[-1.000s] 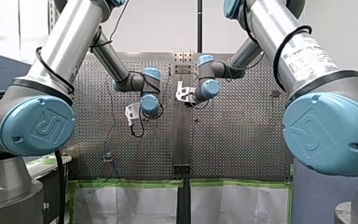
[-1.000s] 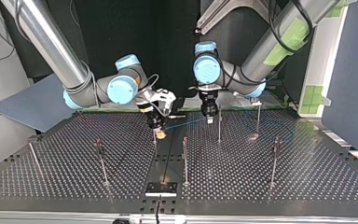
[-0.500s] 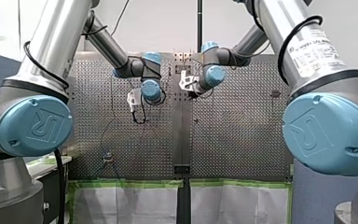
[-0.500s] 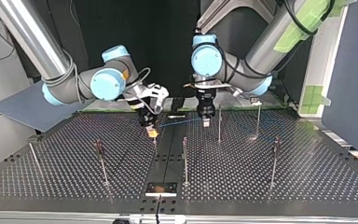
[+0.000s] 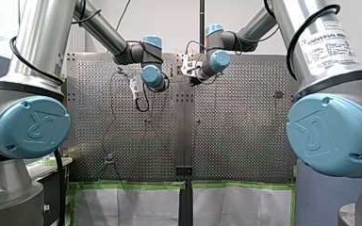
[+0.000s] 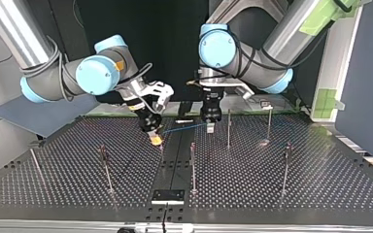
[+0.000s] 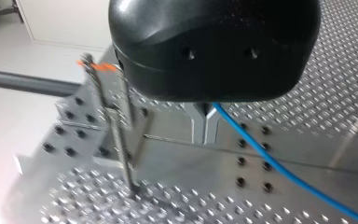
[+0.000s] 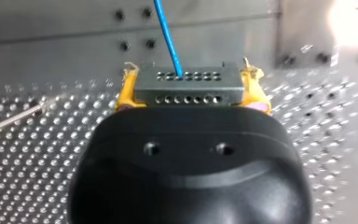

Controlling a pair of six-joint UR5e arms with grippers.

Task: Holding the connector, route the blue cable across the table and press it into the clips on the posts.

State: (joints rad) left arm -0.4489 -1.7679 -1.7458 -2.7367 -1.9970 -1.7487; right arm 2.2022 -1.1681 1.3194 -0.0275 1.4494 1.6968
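Connector (image 8: 186, 84) sits clamped between the yellow pads (image 8: 127, 91) of my right hand (image 8: 191, 88), and the blue cable (image 8: 168, 37) leaves it toward twelve o'clock over the counter (image 8: 37, 154). In the top view the cable runs on toward three o'clock to my left hand (image 6: 209, 127), just beside a post (image 6: 228, 128). Whether that hand grips the cable I cannot tell. I would hold the line lightly taut between both hands, bring it level with the post's clip, which is too small to make out, and press gently so the thin post does not bend. Farthest from the work, my right arm's label (image 5: 327, 44) reads "UNIVERSAL"; the joint caps (image 5: 33, 128) carry a UR mark.
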